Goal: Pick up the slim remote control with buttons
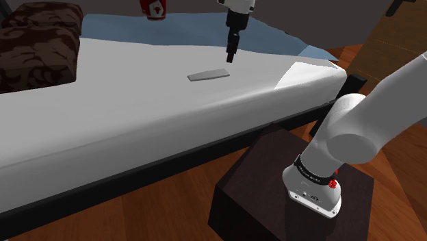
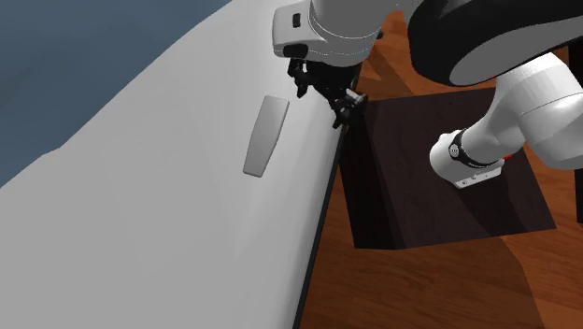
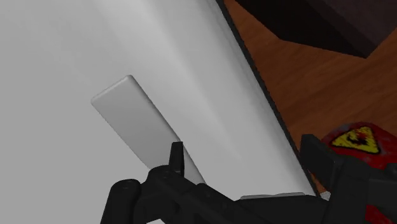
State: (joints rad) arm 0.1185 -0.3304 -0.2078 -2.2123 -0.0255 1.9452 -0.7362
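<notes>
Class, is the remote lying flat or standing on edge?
Lying flat: the remote's broad face rests on the white bed, the open gripper not touching it.

The shoulder view looks from beside and behind the dark stand (image 1: 253, 188), which sits at its lower right, across the white bed (image 1: 102, 123) toward the upper left. The second exterior view looks steeply down from above on the bed edge and the stand. The wrist view sits closest, just above the flat grey remote (image 3: 137, 124), which all three views share

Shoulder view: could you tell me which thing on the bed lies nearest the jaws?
The flat grey remote; the red can and brown pillow sit much farther off.
</notes>
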